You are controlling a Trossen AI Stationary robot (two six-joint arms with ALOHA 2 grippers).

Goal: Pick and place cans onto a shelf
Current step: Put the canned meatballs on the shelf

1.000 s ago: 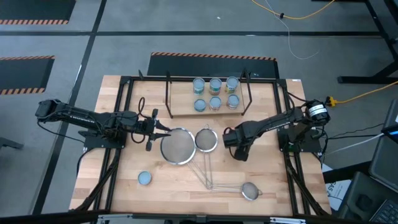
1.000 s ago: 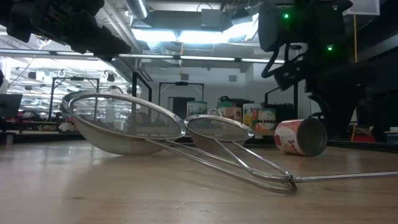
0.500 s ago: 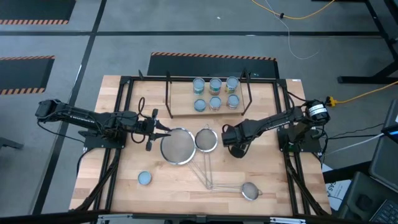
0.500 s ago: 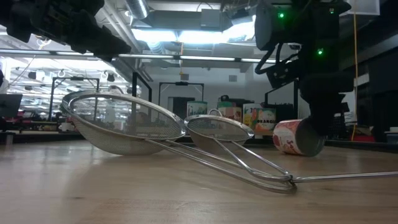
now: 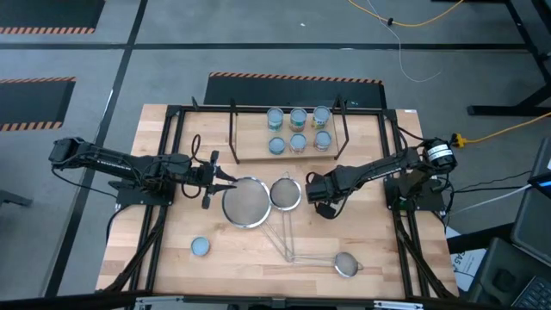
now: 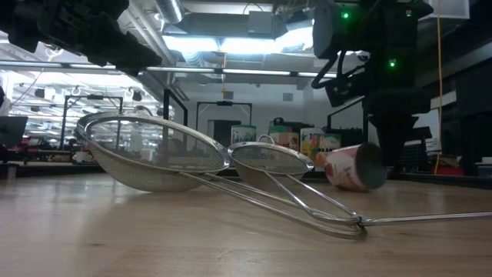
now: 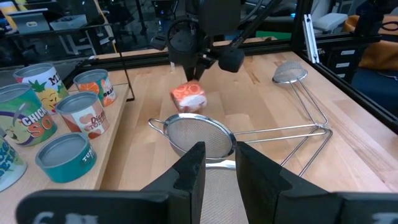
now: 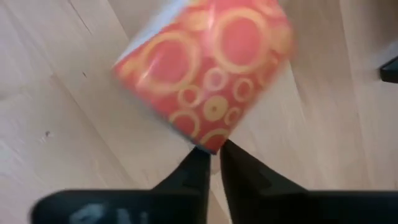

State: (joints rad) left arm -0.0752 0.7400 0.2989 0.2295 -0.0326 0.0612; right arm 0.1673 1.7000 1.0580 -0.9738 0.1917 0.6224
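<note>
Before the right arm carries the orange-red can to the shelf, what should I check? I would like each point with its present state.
1. Right gripper grips the orange-red can: ok, though only at its edge.
2. Can level: not ok, tilted.
3. Free place on the shelf: ok, the board's left part is bare.
4. Middle strainer apart from the can: ok.
5. Left gripper out of the way: ok, open beside the large strainer.

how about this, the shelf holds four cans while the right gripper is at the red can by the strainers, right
Not quite: the shelf holds six cans, not four, as the high view shows. The right gripper is indeed at the red can by the strainers.
</note>
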